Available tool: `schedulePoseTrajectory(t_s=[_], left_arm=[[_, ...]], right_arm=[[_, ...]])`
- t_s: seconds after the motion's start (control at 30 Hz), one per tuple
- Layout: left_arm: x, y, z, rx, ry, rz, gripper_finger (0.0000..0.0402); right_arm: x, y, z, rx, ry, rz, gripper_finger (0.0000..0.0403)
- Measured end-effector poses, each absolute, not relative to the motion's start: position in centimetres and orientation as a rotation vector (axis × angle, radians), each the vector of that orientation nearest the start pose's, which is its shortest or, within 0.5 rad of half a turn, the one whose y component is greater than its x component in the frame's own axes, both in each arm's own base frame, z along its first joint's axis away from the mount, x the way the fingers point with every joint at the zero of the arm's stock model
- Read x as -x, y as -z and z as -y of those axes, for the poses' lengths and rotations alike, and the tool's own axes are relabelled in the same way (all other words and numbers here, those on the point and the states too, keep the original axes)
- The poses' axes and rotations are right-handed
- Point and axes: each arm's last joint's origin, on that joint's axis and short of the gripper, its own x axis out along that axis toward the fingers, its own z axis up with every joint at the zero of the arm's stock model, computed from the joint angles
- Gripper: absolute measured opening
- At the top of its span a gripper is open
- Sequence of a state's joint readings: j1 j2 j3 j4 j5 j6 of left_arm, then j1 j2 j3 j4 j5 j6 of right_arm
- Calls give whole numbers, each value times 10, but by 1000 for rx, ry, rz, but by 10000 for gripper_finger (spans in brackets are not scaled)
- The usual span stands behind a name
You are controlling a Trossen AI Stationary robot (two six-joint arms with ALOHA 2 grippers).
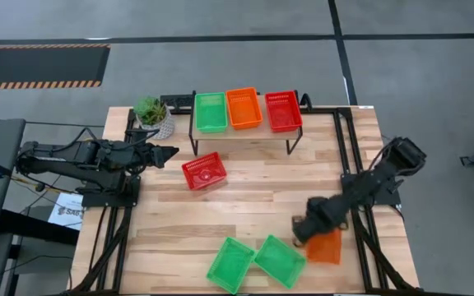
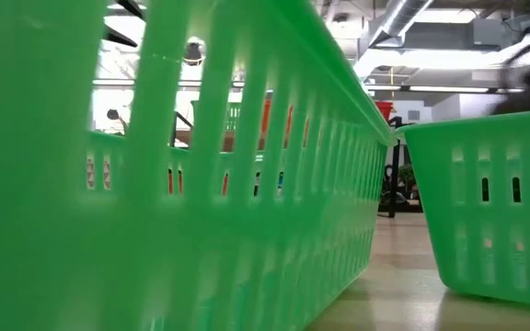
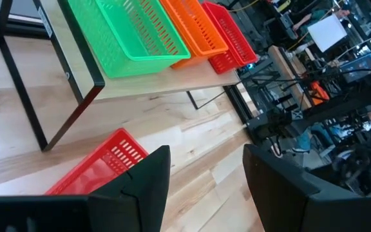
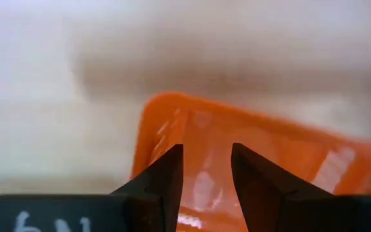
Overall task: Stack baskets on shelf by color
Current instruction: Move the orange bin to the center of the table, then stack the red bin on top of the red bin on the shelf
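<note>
On the shelf (image 1: 245, 134) at the far side stand a green basket (image 1: 211, 112), an orange one (image 1: 243, 108) and a red one (image 1: 283, 110), side by side. Another red basket (image 1: 204, 173) lies on the table in front of the shelf, and two green baskets (image 1: 230, 265) (image 1: 280, 261) lie by the near edge. My right gripper (image 1: 307, 230) points down, open, over the left end of an orange basket (image 4: 237, 138) at the near right. My left gripper (image 3: 205, 167) hangs open at the far left, beside the loose red basket (image 3: 102, 171).
A potted plant (image 1: 153, 115) stands at the far left corner beside the shelf. The two green baskets (image 2: 201, 184) (image 2: 486, 211) fill the low view and hide the table behind them. Bare wood lies in the table's middle (image 1: 253, 205).
</note>
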State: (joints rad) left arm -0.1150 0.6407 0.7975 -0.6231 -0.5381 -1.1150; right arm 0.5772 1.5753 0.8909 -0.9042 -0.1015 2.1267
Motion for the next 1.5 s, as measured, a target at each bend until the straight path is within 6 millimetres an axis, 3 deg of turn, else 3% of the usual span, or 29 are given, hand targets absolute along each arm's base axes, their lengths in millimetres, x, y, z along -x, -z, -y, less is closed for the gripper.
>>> schedulePoseTrajectory(t_s=[0.27,0.5,0.63,0.77,0.93,1.03,1.17,1.37,1.5], left_arm=[[-125,-317,-1,929,-610,-164,183],[-125,-317,-1,924,-609,-166,183],[-125,-317,-1,920,-608,-167,183],[-124,-316,0,912,-593,-195,183],[-122,-311,1,907,-588,-264,183],[-120,-307,1,901,-595,-313,183],[-118,-304,1,914,-620,-351,183],[-116,-302,1,931,-623,-378,183],[-116,-301,2,934,-620,-388,183]], right_arm=[[-251,-163,-68,-1147,1000,-1206,148],[-291,-172,-10,-1160,736,-936,141],[-303,-181,13,-1224,624,-828,137],[-309,-197,22,-1285,505,-805,134],[-332,-240,25,-1187,359,-702,128],[-352,-254,33,-1085,359,-641,119],[-382,-251,45,-960,379,-707,106],[-429,-229,55,-852,418,-816,100],[-446,-218,59,-817,463,-891,119]])
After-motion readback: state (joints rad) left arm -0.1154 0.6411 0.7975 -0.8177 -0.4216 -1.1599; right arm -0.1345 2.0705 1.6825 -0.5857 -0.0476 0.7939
